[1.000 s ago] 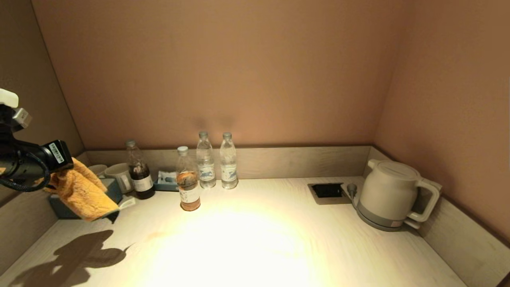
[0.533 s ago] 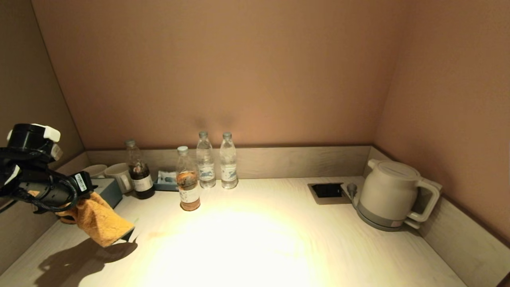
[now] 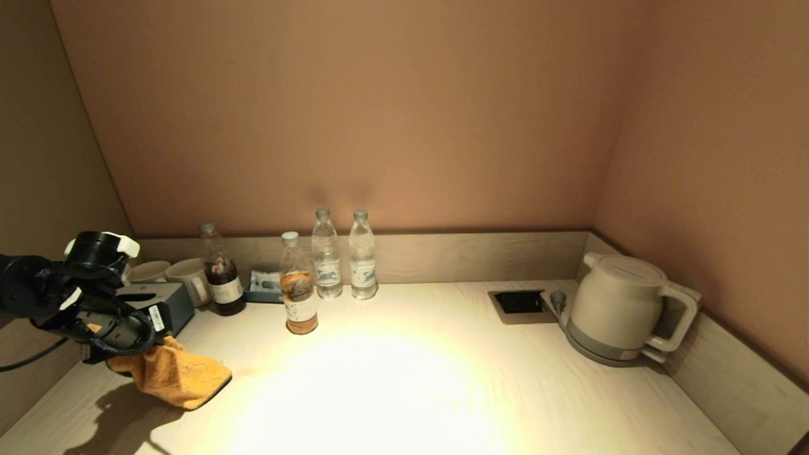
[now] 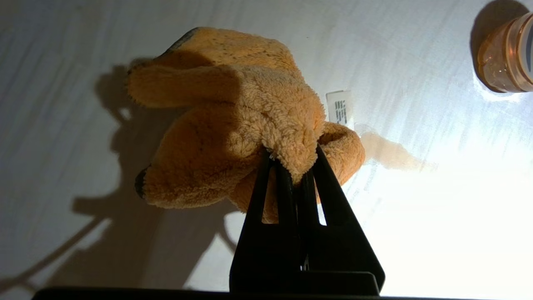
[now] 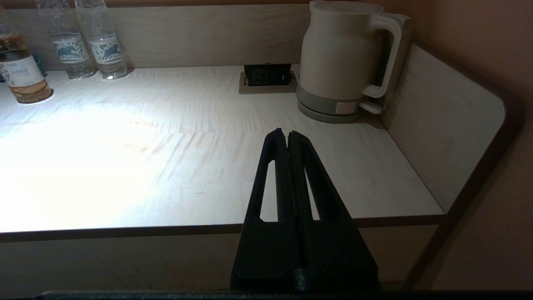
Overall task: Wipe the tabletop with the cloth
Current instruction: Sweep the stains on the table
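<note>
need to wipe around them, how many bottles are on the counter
4, all upright near the back wall: a dark-liquid bottle beside the mugs, an amber-liquid bottle set forward, and two clear water bottles side by side behind it.

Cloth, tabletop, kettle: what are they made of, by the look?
Cloth: orange plush, likely microfibre; fuzzy pile, shut in the left gripper. Tabletop: pale wood-grain, probably laminate; matte streaks. Kettle: cream, smooth, likely plastic. Right gripper parked off the edge.

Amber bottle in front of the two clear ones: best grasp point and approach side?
Grip the amber bottle at its labelled body, from the open front. It stands upright, the clear bottles are behind it, and its neck is narrow. The right gripper is shut, unloaded and held before the tabletop's front edge.
</note>
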Robot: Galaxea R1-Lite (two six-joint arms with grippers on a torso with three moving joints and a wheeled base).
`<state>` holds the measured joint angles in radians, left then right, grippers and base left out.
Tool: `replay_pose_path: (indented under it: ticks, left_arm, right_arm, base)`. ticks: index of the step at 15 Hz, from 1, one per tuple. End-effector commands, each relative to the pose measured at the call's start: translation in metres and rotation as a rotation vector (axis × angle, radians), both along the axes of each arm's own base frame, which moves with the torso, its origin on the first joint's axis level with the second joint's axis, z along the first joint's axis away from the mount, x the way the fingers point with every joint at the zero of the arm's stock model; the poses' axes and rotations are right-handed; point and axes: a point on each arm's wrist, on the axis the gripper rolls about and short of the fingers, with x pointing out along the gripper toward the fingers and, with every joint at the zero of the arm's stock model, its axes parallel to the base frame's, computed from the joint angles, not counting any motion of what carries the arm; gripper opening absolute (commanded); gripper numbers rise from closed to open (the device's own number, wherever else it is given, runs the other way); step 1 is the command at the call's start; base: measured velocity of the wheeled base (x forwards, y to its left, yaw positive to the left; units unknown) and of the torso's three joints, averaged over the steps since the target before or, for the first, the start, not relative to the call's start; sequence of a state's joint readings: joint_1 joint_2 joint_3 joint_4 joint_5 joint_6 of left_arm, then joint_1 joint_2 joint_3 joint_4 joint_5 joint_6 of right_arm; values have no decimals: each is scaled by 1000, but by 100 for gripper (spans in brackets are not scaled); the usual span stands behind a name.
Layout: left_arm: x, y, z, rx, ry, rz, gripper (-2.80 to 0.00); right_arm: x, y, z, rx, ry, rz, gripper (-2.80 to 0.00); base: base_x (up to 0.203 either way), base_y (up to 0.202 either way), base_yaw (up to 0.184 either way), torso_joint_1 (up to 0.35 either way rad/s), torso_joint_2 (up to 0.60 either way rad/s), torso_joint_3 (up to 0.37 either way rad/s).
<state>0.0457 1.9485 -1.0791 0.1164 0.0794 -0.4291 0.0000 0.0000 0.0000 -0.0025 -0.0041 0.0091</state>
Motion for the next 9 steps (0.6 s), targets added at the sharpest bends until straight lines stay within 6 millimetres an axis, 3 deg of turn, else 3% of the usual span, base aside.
replay_pose_path:
  ticks: [1, 7, 9]
  left_arm:
    - [12, -9, -14, -1, 30, -20, -280]
    - [28, -25, -22, 31, 27, -26, -280]
    - [51, -45, -49, 89, 66, -41, -280]
  right_arm:
    - [0, 0, 0, 0, -1, -1, -280]
    - [0, 0, 0, 0, -1, -1, -280]
    - [0, 0, 0, 0, -1, -1, -280]
  base:
    - [0, 0, 0, 0, 0, 0]
    - [0, 0, 0, 0, 0, 0]
    - [0, 0, 0, 0, 0, 0]
